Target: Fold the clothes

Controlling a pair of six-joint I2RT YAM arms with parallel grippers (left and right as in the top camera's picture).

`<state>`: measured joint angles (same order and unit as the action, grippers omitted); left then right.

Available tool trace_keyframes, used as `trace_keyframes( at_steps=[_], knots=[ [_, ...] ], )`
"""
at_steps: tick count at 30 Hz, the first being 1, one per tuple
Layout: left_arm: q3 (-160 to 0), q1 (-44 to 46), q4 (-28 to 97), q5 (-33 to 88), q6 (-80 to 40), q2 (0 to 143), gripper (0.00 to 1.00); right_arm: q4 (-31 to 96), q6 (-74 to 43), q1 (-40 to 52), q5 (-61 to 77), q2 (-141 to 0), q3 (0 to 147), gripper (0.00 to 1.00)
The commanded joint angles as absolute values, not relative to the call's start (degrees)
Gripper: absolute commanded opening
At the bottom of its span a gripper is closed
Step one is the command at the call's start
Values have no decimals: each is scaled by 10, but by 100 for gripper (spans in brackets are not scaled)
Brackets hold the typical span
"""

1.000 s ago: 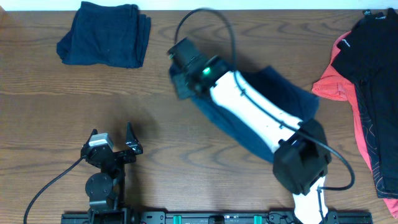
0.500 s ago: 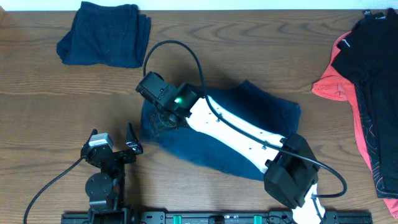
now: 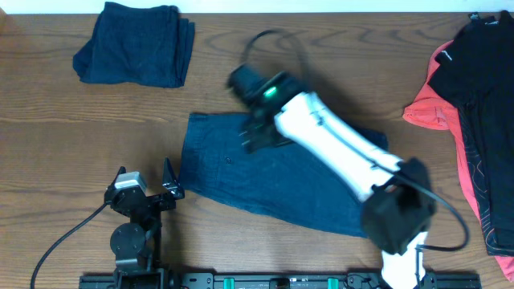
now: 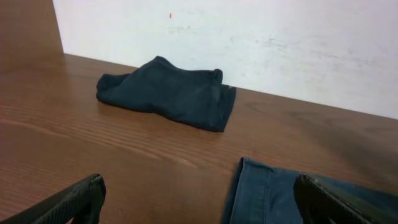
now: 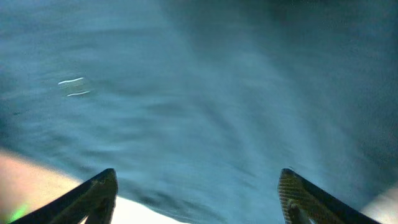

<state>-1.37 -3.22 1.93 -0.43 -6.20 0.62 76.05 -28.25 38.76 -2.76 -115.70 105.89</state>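
While the navy shorts [image 3: 241, 181] lie spread near the front edge of the desk [image 3: 64, 120], the right hand [image 3: 255, 138] hovers open above. Pinch one hem cleanly and fold across smoothly — the left hand [image 3: 144, 183] rests open.

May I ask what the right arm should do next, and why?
Probably shift the open right gripper to an edge of the dark navy denim-like garment and pinch it: the cloth lies spread flat and the gripper over it holds nothing.

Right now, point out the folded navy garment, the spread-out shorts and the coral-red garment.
folded navy garment [image 3: 136, 44], overhead view, its middle.
spread-out shorts [image 3: 233, 168], overhead view, left half.
coral-red garment [image 3: 424, 112], overhead view, left edge.
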Motion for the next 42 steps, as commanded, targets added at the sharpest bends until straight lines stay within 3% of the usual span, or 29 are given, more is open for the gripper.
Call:
trace_keyframes(
  at_steps=[1,8,10,12,13,23,42],
  knots=[
    [-2,-34,41,-18,-67,2,98,792,-282,331,-73,-1133,1058,66],
    [-2,-34,41,-18,-67,2,98,821,-263,214,-132,-1133,1021,63],
    [-2,-34,41,-18,-67,2,98,807,-246,184,-114,-1133,997,45],
    [-2,-34,41,-18,-67,2,98,777,-211,159,-96,-1133,963,7],
    [-2,-34,41,-18,-67,2,98,760,-199,148,-91,-1133,943,1],
    [-2,-34,41,-18,-67,2,98,650,-188,65,1,-1133,777,1],
    [-2,-34,41,-18,-67,2,98,419,-220,37,2,-1133,633,1]
  ],
)
